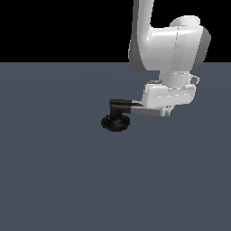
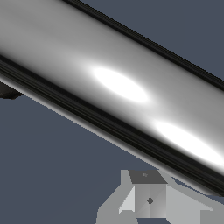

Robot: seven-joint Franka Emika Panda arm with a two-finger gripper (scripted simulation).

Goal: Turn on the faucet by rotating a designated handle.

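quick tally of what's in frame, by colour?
Black: 2 – faucet base, elbow post
Silver: 1 – handle
White: 1 – robot arm, with its claw at the handle
Total: 4

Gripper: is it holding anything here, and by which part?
Cannot be told. The gripper sits at the handle's free end, away from the black elbow, but no closed grip shows.
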